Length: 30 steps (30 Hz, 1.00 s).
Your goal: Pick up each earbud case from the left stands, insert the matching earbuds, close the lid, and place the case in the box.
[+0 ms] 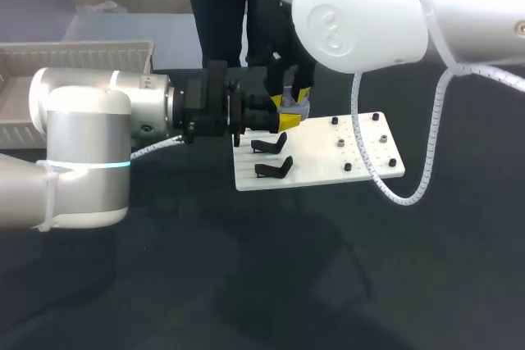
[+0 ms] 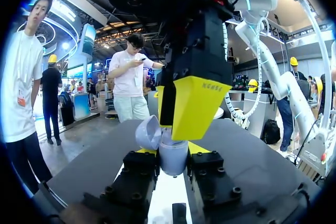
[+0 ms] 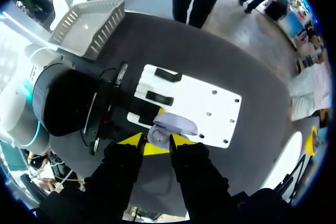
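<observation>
Left wrist view is showing the left gripper pinching the earbud case from two sides, its black fingers pressing against the lavender body. The lid is standing open and leaning off to one side. The right gripper is coming down over the case from above, and whether it is gripping the case or only straddling it I cannot tell. Small earbuds are showing on the right side of the white board.

In the head view both grippers are meeting over the white board, at about its eleven o'clock corner. Two black stands are sitting empty along its nine o'clock side. The box is waiting well apart, at roughly ten o'clock from the board.

I am judging the crowding as the main risk here. With two grippers working on one small, rounded case, one may be letting go before the other is holding firmly, and the case would be dropping onto the board. Squeezing from crossing directions could be twisting it out of the left grip. The open lid is lying close to the right gripper, so a careless move could be knocking it shut early or straining the hinge
</observation>
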Tool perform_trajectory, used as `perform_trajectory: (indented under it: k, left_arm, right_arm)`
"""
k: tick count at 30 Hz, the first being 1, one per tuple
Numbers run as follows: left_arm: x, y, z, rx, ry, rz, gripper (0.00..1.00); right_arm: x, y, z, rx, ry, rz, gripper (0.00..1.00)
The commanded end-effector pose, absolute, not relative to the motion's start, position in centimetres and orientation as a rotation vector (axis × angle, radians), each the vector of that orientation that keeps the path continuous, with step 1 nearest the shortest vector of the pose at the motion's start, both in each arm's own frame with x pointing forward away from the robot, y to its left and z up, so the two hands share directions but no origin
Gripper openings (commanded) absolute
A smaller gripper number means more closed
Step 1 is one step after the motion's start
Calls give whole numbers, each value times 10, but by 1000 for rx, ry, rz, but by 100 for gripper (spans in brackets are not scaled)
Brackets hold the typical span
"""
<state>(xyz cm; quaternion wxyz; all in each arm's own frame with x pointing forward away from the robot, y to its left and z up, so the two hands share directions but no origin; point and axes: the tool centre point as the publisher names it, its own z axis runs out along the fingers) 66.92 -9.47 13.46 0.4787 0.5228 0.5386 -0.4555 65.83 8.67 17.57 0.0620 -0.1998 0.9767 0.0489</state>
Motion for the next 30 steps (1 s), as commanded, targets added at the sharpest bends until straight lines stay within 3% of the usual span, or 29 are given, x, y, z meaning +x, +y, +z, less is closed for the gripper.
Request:
perform_trajectory:
  k: [1, 16, 30]
  left_arm:
    - [668, -95, 134, 1271, 1310, -1107, 0]
    - [668, -95, 134, 1271, 1310, -1107, 0]
    - [668, -95, 134, 1271, 1310, -1107, 0]
  right_arm:
    - [658, 88, 179, -595, 2953, 142, 31]
    - [695, 81, 209, -483, 2839, 207, 36]
    - [733, 64, 174, -299, 2900, 204, 36]
